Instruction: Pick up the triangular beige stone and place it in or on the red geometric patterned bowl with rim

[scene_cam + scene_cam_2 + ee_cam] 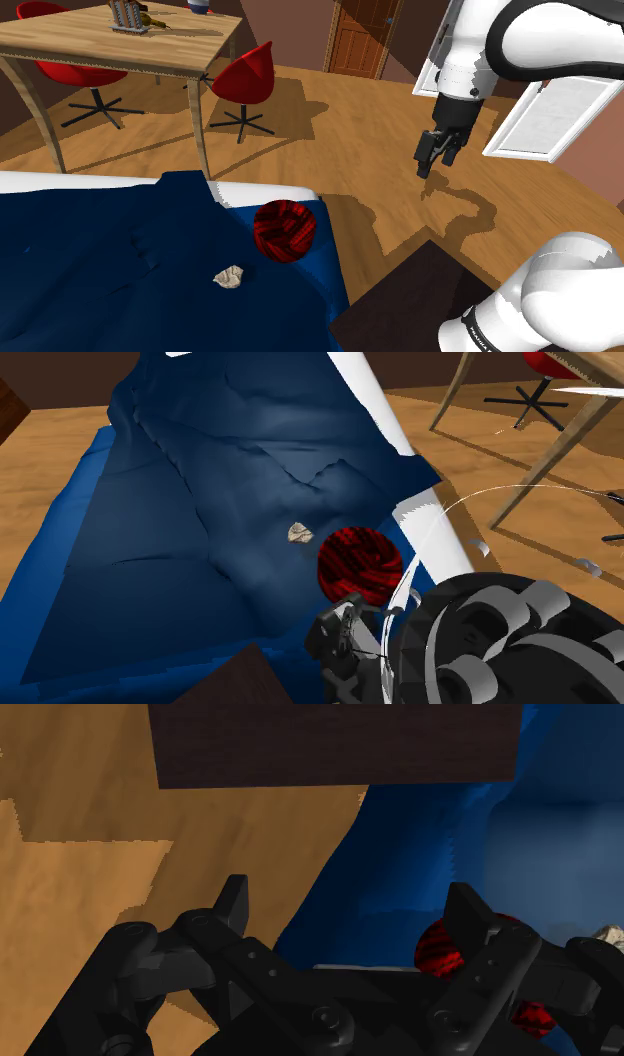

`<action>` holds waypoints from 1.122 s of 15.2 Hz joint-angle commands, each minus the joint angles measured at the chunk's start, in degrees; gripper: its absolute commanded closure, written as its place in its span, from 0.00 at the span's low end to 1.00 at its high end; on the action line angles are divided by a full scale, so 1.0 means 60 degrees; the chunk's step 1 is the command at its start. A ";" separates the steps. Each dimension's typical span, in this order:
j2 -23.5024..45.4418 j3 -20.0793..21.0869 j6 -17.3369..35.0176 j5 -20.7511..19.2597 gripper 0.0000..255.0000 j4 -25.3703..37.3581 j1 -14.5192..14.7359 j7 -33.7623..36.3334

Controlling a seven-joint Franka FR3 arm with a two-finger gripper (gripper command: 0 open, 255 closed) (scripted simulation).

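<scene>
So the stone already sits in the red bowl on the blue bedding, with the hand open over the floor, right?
Not quite: the stone lies on the bedding beside the bowl, apart from it; the shoulder view shows this.

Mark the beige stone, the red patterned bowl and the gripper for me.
beige stone (230, 277), shoulder view, middle of its visible surface.
red patterned bowl (284, 230), shoulder view, on its patterned wall.
gripper (433, 168), shoulder view, midway between its open fingertips.
</scene>
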 commanded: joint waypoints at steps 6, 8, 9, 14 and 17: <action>0.0755 0.0476 0.1552 0.0606 0.00 -0.0625 0.0337 0.0411; 0.1150 0.0676 0.2191 0.0832 0.00 -0.0790 0.0474 0.0559; 0.1366 0.0777 0.2513 0.0940 0.00 -0.0853 0.0541 0.0630; 0.2627 0.1293 0.4121 0.1413 0.00 -0.0975 0.0861 0.0967; 0.3507 0.1601 0.5063 0.1621 0.00 -0.0889 0.1032 0.1165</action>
